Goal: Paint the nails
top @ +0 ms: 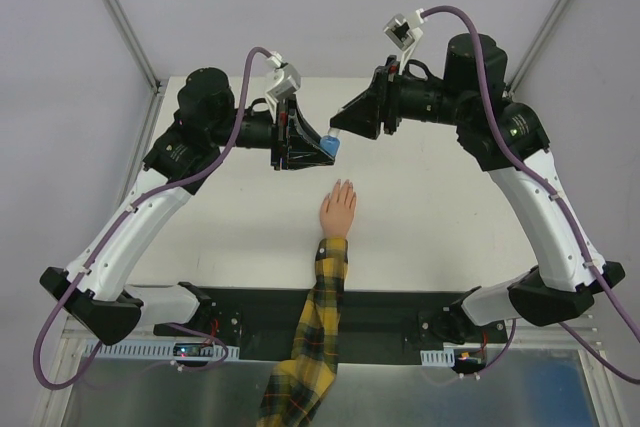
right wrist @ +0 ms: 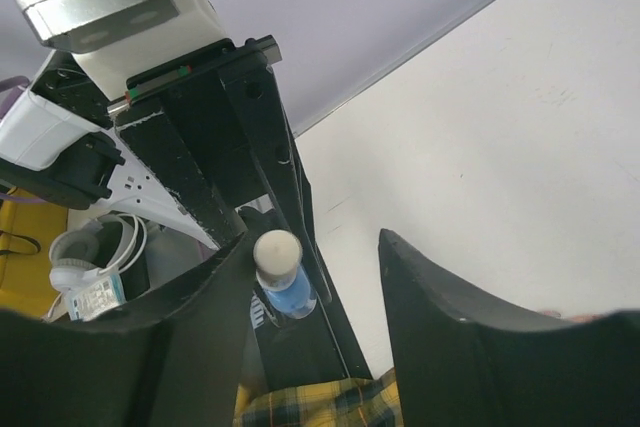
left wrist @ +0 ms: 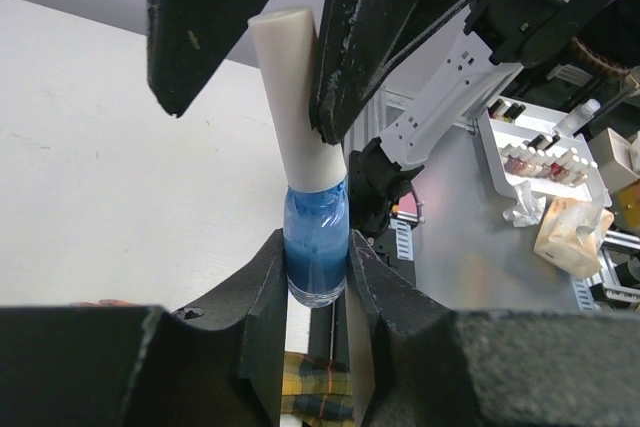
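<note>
A small blue bottle (top: 331, 148) with a long white cap (left wrist: 294, 97) hangs above the table, and my left gripper (top: 322, 151) is shut on its blue body (left wrist: 316, 247). My right gripper (top: 343, 132) is open around the cap (right wrist: 277, 250). One of its fingers (left wrist: 385, 37) touches the cap, while the other stands apart. The peach hand (top: 338, 212) lies flat on the white table below the bottle, its plaid sleeve (top: 316, 332) running toward the near edge. The nails (top: 345, 185) at the fingertips are too small to make out their colour.
The black base bar (top: 350, 312) runs along the near edge under the sleeve. Metal frame posts (top: 120, 17) stand at the back corners. Off the table, the left wrist view shows a white tray of polish bottles (left wrist: 540, 162) and a beige box (left wrist: 570, 237).
</note>
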